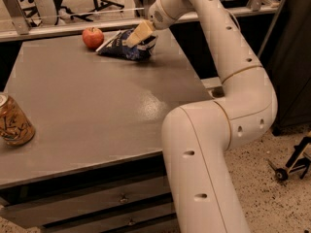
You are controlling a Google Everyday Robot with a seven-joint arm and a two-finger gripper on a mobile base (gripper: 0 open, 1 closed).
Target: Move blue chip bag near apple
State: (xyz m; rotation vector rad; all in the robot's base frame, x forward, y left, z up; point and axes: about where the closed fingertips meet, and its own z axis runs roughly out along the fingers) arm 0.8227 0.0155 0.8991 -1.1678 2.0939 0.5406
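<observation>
The blue chip bag (121, 47) lies on the grey table (97, 110) near its far edge, its left end close to the red apple (93, 37), with a small gap between them. My gripper (137, 35) reaches down from the upper right onto the top of the bag. Its tan fingers (142, 30) are spread apart at the bag's crinkled upper fold. The bag's underside rests on the tabletop.
A tan patterned drink can (13, 123) stands at the table's left front edge. My white arm (218, 130) runs along the table's right side. A rail (73, 25) runs behind the table. Drawers (97, 203) sit below the tabletop.
</observation>
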